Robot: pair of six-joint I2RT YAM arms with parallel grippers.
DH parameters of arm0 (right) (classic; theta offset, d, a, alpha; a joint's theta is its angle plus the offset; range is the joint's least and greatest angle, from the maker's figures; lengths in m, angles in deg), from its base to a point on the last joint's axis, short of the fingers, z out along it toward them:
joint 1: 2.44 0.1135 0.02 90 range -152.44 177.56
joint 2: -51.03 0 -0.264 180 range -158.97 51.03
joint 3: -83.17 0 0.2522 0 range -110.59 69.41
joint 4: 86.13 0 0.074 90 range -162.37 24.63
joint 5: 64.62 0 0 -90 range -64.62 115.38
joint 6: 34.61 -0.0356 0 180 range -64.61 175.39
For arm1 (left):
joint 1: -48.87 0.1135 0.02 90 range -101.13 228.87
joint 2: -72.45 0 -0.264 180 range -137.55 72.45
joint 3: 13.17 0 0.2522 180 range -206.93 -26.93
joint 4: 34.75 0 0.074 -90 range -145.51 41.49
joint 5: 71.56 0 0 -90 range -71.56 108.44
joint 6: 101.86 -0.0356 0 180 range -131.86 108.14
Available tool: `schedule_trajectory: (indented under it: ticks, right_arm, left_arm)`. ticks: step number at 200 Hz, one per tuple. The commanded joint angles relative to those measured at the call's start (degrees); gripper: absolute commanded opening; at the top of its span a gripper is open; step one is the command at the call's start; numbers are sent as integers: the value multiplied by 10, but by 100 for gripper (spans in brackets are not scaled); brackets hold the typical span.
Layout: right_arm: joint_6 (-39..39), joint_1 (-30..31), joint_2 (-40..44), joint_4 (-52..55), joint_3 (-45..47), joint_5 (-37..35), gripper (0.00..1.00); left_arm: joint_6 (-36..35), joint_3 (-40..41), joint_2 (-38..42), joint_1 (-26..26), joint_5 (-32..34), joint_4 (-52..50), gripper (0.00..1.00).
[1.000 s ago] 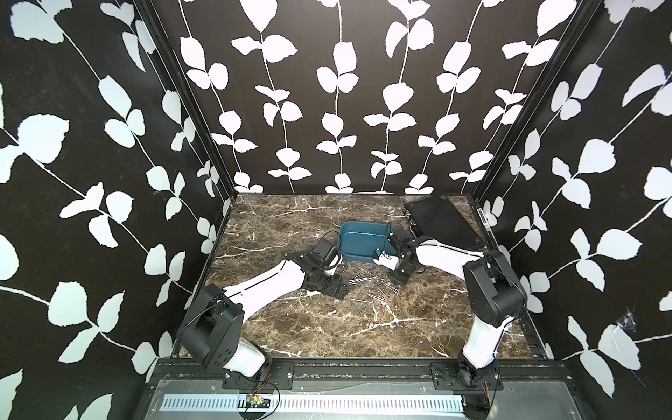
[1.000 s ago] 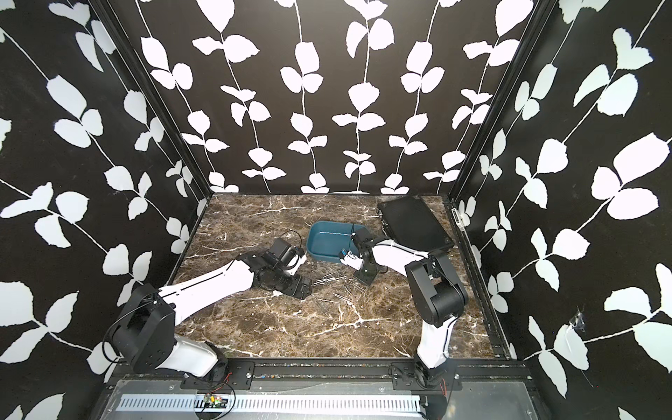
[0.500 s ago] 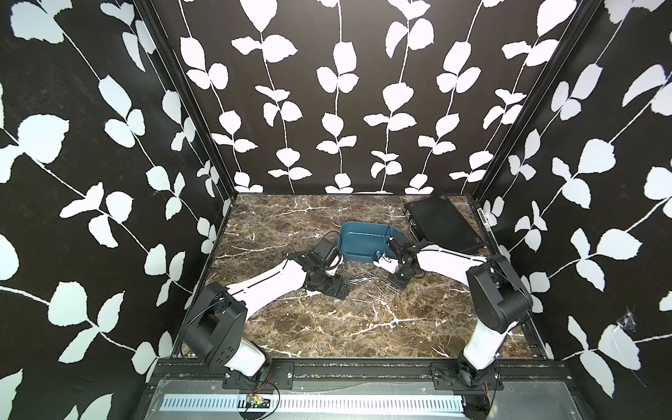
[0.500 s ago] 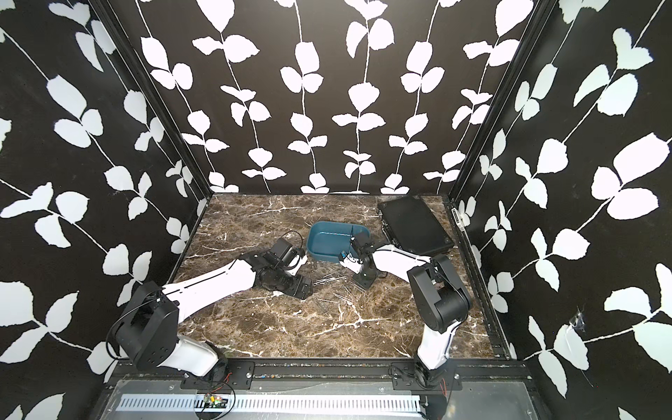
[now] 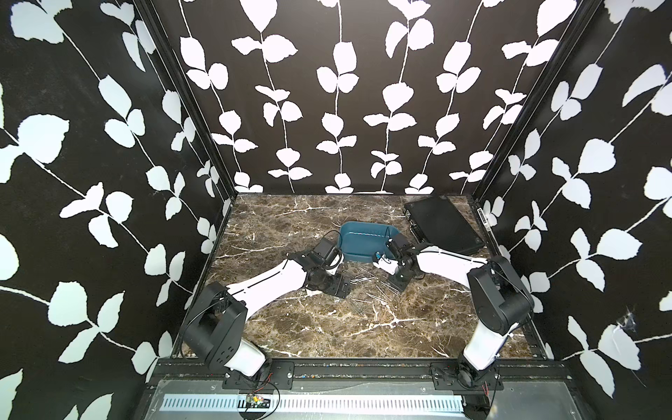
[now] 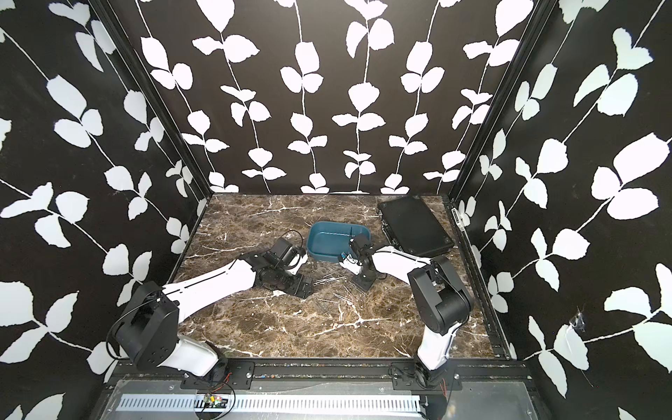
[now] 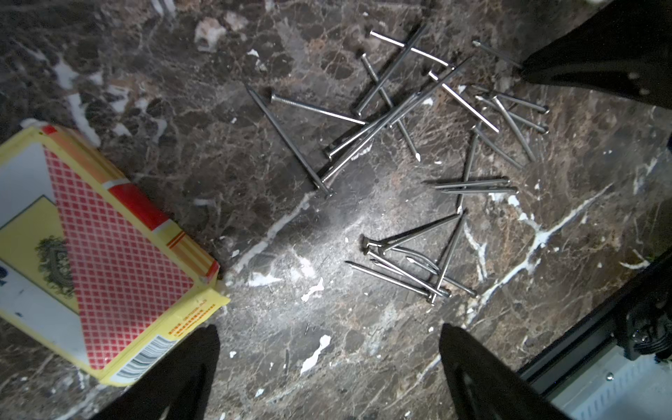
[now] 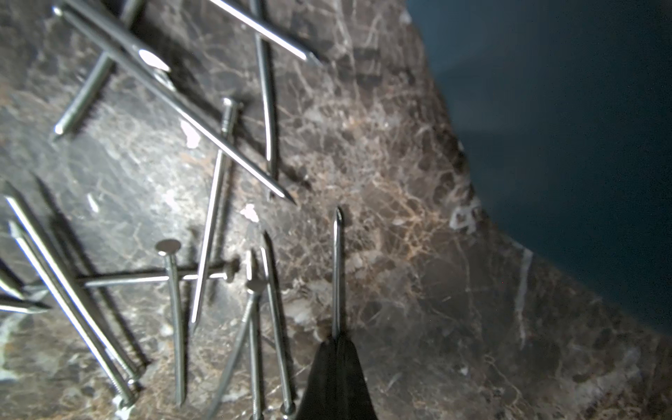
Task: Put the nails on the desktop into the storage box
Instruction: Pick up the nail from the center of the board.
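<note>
From where I stand, the dark brown marble-patterned surface (image 5: pixel 309 327) with its white veins carries a loose, criss-crossed scatter of thin, straight, silvery-grey metal nails (image 7: pixel 400 120). In both top views they lie between the two arms, just in front of the teal-blue rectangular plastic tub (image 5: pixel 367 238) with rounded corners. The right hand (image 8: pixel 336 342) is pinched fully together. A single nail (image 8: pixel 337 272) pokes straight out of its black fingertips (image 8: pixel 329 367), pointed end leading. The hand sits low by the tub's near right corner, and I cannot tell whether that nail is clear of the surface. More nails lie crossed over one another just beside it. The left hand (image 7: pixel 329 336) is spread wide with nothing between its fingers (image 7: pixel 189 371). It hangs low over the surface, and the nails lie just beyond its tips. A yellow cardboard box with a red chequered panel (image 7: pixel 91 247) lies flat just beside one of those fingers. A flat black rectangular case (image 5: pixel 442 225) rests in the far right corner, apart from the tub.
</note>
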Motion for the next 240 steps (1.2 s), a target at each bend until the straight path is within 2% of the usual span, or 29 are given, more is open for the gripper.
schedule_trajectory:
  ticks: [1,47,93,112,131,151,171,193,240]
  right_arm:
    - [-22,4,7,67,18,-3,0]
    - [-77,4,69,56,11,52,0]
    - [-177,-1,143,6,19,136,0]
    - [-260,-13,165,-62,40,197,0]
    - [-394,-27,185,-198,87,255,0]
    - [-525,-34,186,-329,117,291,0]
    - [-598,-34,174,-406,117,315,0]
    - [-631,-34,169,-441,107,322,0]
    - [-652,-33,152,-454,78,351,0]
  left_arm:
    - [3,-6,8,0,-3,4,97]
    - [22,-10,27,0,-1,26,97]
    - [68,-26,45,27,-49,80,97]
    - [115,-11,63,58,-95,146,96]
    - [164,8,82,81,-135,229,93]
    - [191,4,87,86,-168,283,91]
    - [203,-16,71,87,-210,305,87]
    - [214,-31,49,87,-252,323,82]
    - [197,-63,22,86,-265,305,76]
